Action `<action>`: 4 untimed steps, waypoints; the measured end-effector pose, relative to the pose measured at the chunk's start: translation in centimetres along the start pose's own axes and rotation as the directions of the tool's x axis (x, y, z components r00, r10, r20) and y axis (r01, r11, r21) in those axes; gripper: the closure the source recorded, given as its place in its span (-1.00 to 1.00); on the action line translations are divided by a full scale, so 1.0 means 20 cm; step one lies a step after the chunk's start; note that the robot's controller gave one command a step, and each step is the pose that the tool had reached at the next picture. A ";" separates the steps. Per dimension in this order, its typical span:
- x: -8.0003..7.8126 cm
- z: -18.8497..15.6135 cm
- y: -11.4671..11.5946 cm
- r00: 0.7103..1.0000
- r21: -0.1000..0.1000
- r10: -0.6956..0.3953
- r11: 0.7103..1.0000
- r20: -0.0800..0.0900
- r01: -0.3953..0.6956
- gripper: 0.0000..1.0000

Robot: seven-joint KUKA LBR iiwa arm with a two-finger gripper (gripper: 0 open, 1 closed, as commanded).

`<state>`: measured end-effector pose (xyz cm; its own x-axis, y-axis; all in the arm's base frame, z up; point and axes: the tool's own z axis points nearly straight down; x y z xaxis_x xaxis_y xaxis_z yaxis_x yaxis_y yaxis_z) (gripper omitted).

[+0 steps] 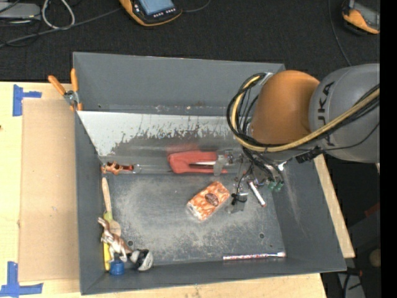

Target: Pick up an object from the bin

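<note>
hovering beside the orange-white packet (208, 202), the tool (245, 196) is partly hidden; grip state unclear.

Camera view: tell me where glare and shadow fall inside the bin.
In the camera view, the bin has a bright pale glare band along its far wall; the floor is evenly lit; the right side under the arm looks shaded around the gripper; the orange-and-white packet lies in light.

Black floor (248, 30) w/ loose cables (57, 11) top left, orange-edged handheld screen unit (151, 4) beside them.
</note>
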<state>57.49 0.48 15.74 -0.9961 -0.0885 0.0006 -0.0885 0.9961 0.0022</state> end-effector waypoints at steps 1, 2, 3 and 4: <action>0.09 0.45 0.03 0.976 -0.001 -0.217 0.976 -0.003 0.217 -1.00; -0.04 0.44 0.10 0.989 0.001 -0.150 0.989 0.009 0.150 1.00; -0.04 0.44 0.10 0.989 0.001 -0.150 0.989 0.009 0.150 1.00; -0.03 0.12 0.08 0.989 -0.001 -0.145 0.989 0.004 0.145 1.00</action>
<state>57.90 2.14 13.29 -0.9727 -0.2322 -0.0033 -0.2322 0.9727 0.0030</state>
